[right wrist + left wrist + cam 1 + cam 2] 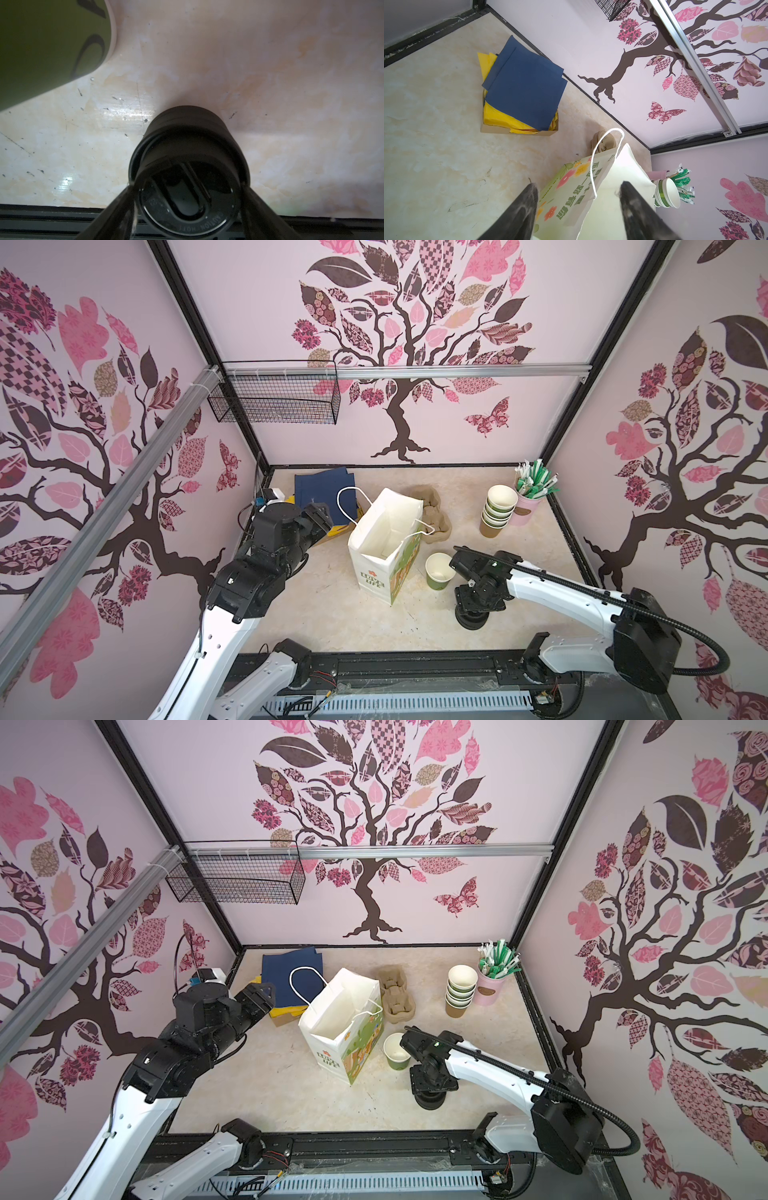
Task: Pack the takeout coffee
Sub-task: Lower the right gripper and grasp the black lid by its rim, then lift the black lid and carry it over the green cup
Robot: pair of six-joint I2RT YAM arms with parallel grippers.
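nearest, low in the right wrist view, the right gripper [188, 186] straddles the lid stack [187, 133], its fingers [118, 209] spread wide at the rim of the top lid [187, 207]. they seem to meet the rim on both sides, but whether they have clamped it i cannot tell. the lids nest closely, so a pinch set too low could, i judge, raise several at once. it could also drag and tip the stack on the glossy table [332, 614]. a thin rim could spring out of a shallow pinch.

just beyond, right of centre in both top views, the green cup [438, 572] stands upright and lidless. it is just beside the paper bag [370, 576], not in it. it sits close under the right wrist, so a careless lift or swing could knock it over. a lid pressed on off-centre would likely buckle the paper rim.

the bag stands with its mouth open. to its left the left gripper [320, 512] hangs with jaws apart and nothing in them, near the white handle [611, 129]. that loop could snag a finger and pull the light bag down.

farther back, the cup carrier [432, 510], nested cups [496, 506] and napkins [324, 489] look out of harm's way.
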